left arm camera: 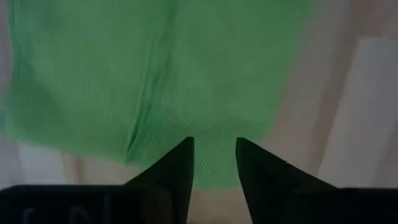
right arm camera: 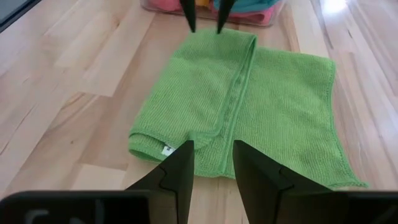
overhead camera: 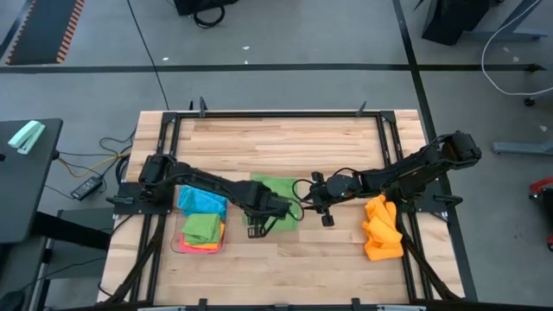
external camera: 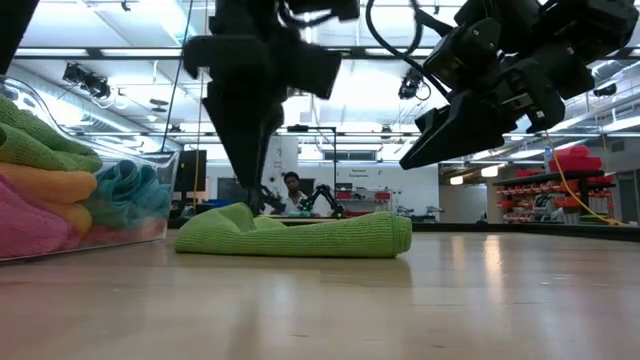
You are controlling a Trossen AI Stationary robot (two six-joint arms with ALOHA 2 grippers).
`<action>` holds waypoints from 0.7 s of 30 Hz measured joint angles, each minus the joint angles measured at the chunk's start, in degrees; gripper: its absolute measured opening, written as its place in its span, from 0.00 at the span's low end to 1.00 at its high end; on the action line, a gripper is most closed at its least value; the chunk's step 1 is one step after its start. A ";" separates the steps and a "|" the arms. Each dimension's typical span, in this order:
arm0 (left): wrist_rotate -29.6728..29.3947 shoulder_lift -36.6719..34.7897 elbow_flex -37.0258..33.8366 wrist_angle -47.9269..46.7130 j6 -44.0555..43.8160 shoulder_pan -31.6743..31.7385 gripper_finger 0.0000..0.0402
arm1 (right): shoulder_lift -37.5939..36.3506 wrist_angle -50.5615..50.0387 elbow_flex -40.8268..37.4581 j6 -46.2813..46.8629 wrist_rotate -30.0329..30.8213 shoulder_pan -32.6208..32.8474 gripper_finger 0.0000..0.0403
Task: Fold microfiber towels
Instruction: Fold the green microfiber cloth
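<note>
Fingers of both grippers, left (overhead camera: 257,230) and right (overhead camera: 327,216), stand narrowly apart, holding nothing, over the green towel (right arm camera: 249,99) lying partly folded mid-table. Beside it the tray (overhead camera: 181,245) holds green, orange, pink and blue towels; an orange pile (overhead camera: 381,228) lies right.
</note>
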 joint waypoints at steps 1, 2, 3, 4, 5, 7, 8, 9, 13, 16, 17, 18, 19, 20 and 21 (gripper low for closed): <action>-1.07 0.00 0.04 0.65 2.43 -0.74 0.31 | -0.01 -0.11 0.00 0.00 0.00 0.00 0.30; -2.20 0.00 0.03 1.05 4.72 -1.65 0.31 | -0.02 -0.37 0.00 0.02 0.00 0.00 0.30; -3.25 0.01 0.01 1.30 6.84 -2.66 0.31 | -0.02 -0.63 0.00 0.03 0.00 0.00 0.30; -4.54 0.00 0.01 1.83 8.83 -3.67 0.32 | -0.02 -0.80 0.00 0.04 0.00 0.00 0.30; -6.19 0.02 0.01 2.71 10.19 -4.64 0.33 | -0.02 -0.80 0.00 0.04 0.00 0.00 0.30; -10.53 0.02 0.01 4.47 10.49 -6.62 0.37 | -0.02 -0.76 0.00 -0.04 0.00 0.00 0.30; -12.31 0.02 0.01 5.30 10.51 -7.45 0.40 | -0.02 -0.77 0.00 -0.12 0.00 0.00 0.30; -13.53 0.02 0.01 6.16 10.58 -8.20 0.43 | -0.02 -0.76 0.00 -0.17 0.00 0.00 0.30; -13.94 0.00 -1.44 10.66 10.24 -9.58 0.57 | -0.02 -0.65 0.00 -0.06 0.00 0.06 0.30; -13.91 0.02 -3.51 11.98 9.17 -9.73 0.66 | -0.02 -0.59 0.00 0.10 -0.01 0.17 0.30; -13.96 0.02 -4.15 12.60 8.45 -9.70 0.68 | -0.04 -0.59 0.00 0.13 -0.05 0.17 0.30; -13.99 0.02 -4.88 13.10 8.00 -9.70 0.69 | -0.04 -0.58 0.00 0.16 -0.20 0.17 0.30; -13.99 0.02 -5.74 13.33 7.40 -9.70 0.70 | -0.04 -0.57 0.00 0.19 -0.37 0.17 0.30; -13.98 0.02 -6.54 13.61 7.12 -9.70 0.71 | -0.04 -0.57 0.00 0.20 -0.42 0.17 0.30; -13.96 0.04 -7.17 14.31 6.88 -9.70 0.71 | -0.04 -0.57 0.00 0.21 -0.42 0.17 0.30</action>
